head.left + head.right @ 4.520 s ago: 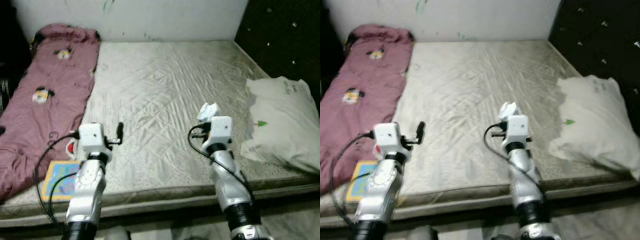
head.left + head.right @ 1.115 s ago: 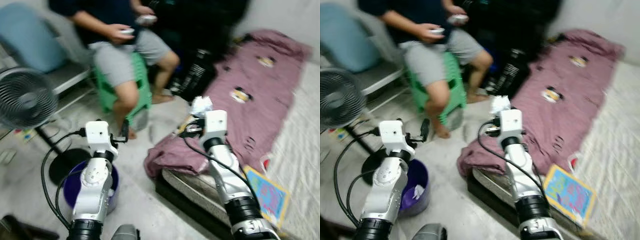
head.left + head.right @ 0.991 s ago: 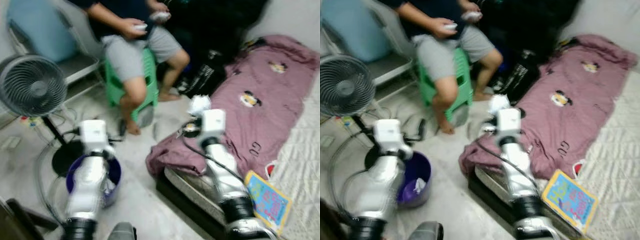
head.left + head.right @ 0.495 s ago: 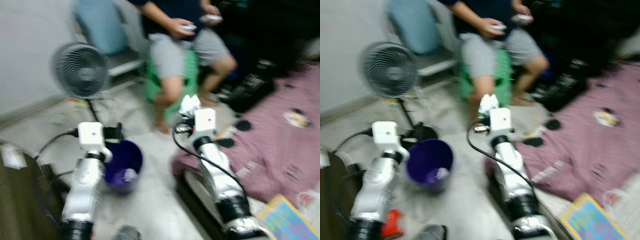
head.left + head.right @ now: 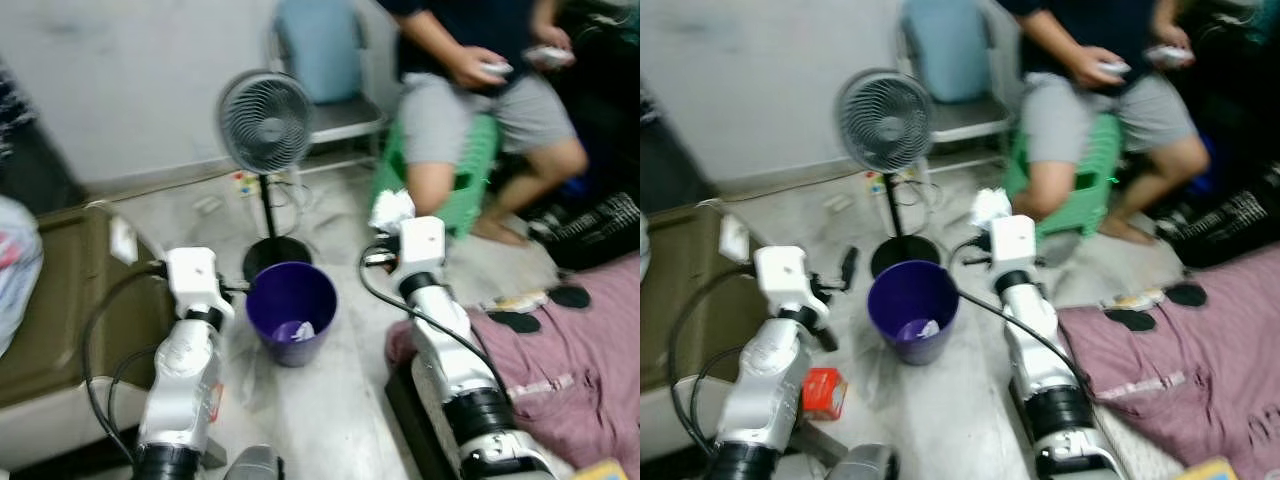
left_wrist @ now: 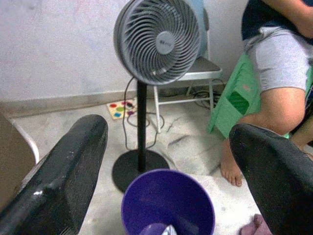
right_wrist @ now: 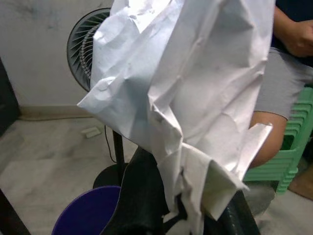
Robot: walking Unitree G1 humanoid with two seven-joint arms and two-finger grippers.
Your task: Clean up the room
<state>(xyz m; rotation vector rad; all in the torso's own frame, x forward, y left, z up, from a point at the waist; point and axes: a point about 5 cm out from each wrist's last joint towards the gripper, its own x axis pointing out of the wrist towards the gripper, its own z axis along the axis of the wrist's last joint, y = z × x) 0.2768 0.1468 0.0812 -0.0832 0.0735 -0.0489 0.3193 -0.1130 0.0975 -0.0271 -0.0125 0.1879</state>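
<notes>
**Crumpled paper in my right end effector, beside the purple bin**

My right end effector (image 7: 181,205) is clamped on a crumpled white paper (image 7: 190,93); the wad bulges up and out past my fingers (image 7: 139,196), pinched at its lower edge. In the head views the paper (image 5: 392,208) sits just above my right wrist housing, raised off the floor and to the right of the purple bin (image 5: 291,310), not over its mouth.

The purple bin stands on the pale floor (image 5: 940,420) between my two arms, with a scrap of white paper already lying at its bottom. My left end effector (image 6: 166,161) is spread wide, holding nothing, with the bin's rim just beyond its fingers (image 6: 68,166).

Right behind the bin stands a grey pedestal fan (image 5: 265,122), its round black base touching or nearly touching the bin's far side. Further right of the bin a person sits on a green stool (image 5: 1090,160), holding something small in each hand. Right of the bin, near my right arm, lies a purple blanket (image 5: 1180,370).
</notes>
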